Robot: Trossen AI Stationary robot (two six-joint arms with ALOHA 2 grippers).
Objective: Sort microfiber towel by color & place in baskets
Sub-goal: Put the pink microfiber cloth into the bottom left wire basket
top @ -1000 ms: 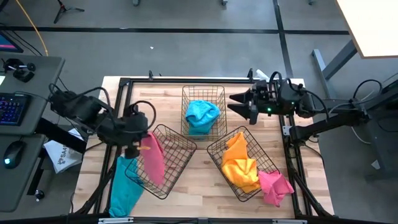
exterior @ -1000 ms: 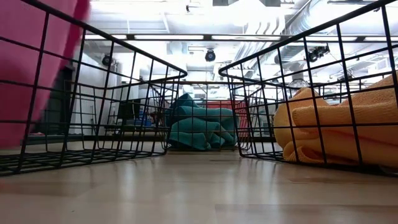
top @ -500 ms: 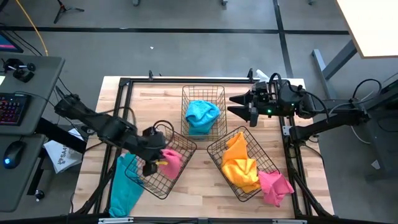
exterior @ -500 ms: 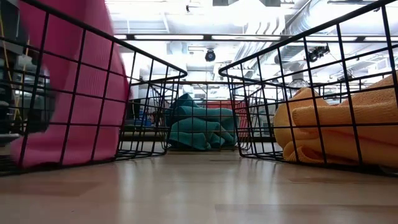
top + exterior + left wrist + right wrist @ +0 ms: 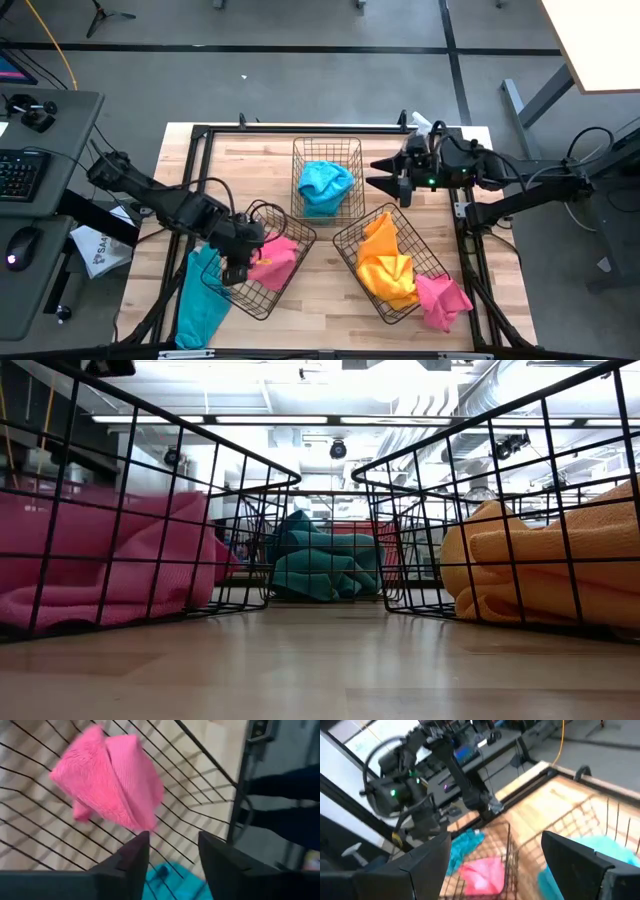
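Now, nearest the table's front edge, a turquoise-blue microfiber towel (image 5: 198, 298) lies outside the baskets at the left, and a loose pink microfiber towel (image 5: 441, 298) lies at the right, touching the right black wire-mesh basket (image 5: 345, 240). That basket holds a yellow-orange microfiber towel (image 5: 383, 260), bunched against its wire wall in the low view (image 5: 540, 575). On the left, the left gripper (image 5: 238, 262) hangs over the near-left rim of the left black wire-mesh basket (image 5: 288, 228), fingers spread apart with nothing between them (image 5: 170, 857). A crumpled pink microfiber towel (image 5: 274, 256) lies on that basket's floor just beside the gripper (image 5: 110, 780). Farther back, the middle black wire-mesh basket (image 5: 326, 148) holds a bunched turquoise-blue towel (image 5: 325, 184). To its right the right gripper (image 5: 382, 173) hovers above the wooden table (image 5: 240, 170), fingers wide apart and empty.
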